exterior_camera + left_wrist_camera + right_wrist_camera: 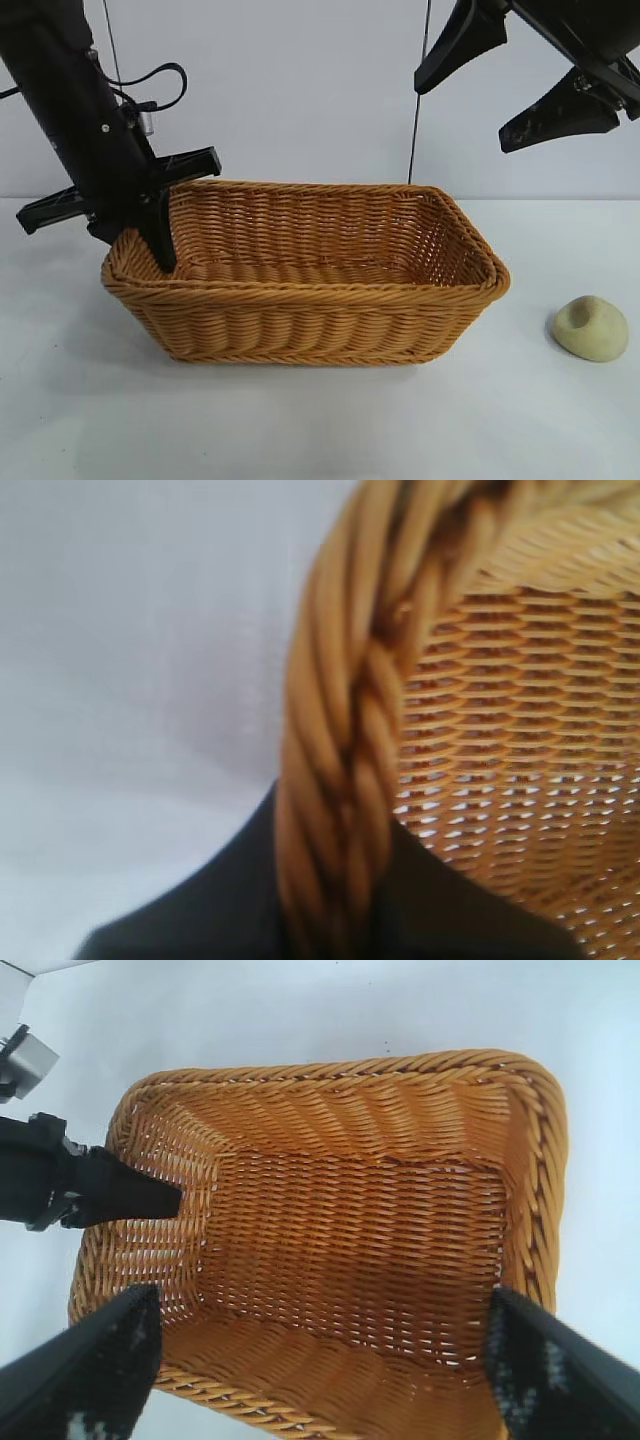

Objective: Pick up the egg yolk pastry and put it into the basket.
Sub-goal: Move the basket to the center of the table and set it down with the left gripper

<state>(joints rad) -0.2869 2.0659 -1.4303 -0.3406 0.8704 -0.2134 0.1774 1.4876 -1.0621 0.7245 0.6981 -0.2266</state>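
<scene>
Left pincer (pixel 160 240) clenched on basket (pixel 300 320) rim's left end. Right pincer (pixel 520 85) splayed wide above basket. Egg yolk pastry (pixel 591 328) on tabletop (pixel 300 430), right of basket. Risk: basket dragged or tipped.

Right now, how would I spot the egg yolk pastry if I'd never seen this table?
Find the big orange-brown wicker basket in the middle of the white table. Look past its right end: the egg yolk pastry lies there alone on the tabletop, apart from the basket. It is a small, smooth, pale yellow dome with a dent on top.
</scene>
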